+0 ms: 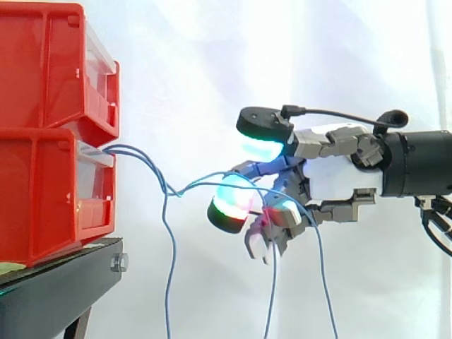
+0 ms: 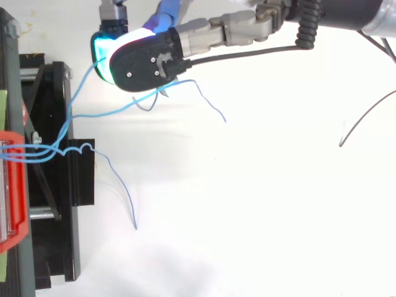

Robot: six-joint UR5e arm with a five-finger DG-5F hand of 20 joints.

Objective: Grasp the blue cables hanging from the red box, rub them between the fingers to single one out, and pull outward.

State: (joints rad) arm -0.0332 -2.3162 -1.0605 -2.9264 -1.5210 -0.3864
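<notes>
Thin blue cables (image 1: 145,159) come out of the front of the lower red box (image 1: 49,191) and run right to my hand (image 1: 339,176). The hand is level with that box and well off to its right, its fingers curled with glowing pads (image 1: 233,201) closed on two of the cables. Their free ends (image 1: 272,304) hang down below the fingers. A third blue cable (image 1: 168,282) drops loose between box and hand. From above, the cables (image 2: 80,117) stretch from the red box (image 2: 12,185) up to the hand (image 2: 148,62), and the loose cable (image 2: 120,185) trails away.
A second red box (image 1: 42,63) is stacked on the lower one. Both stand on a black stand (image 1: 63,275) at the left. A white curtain (image 1: 212,70) hangs behind.
</notes>
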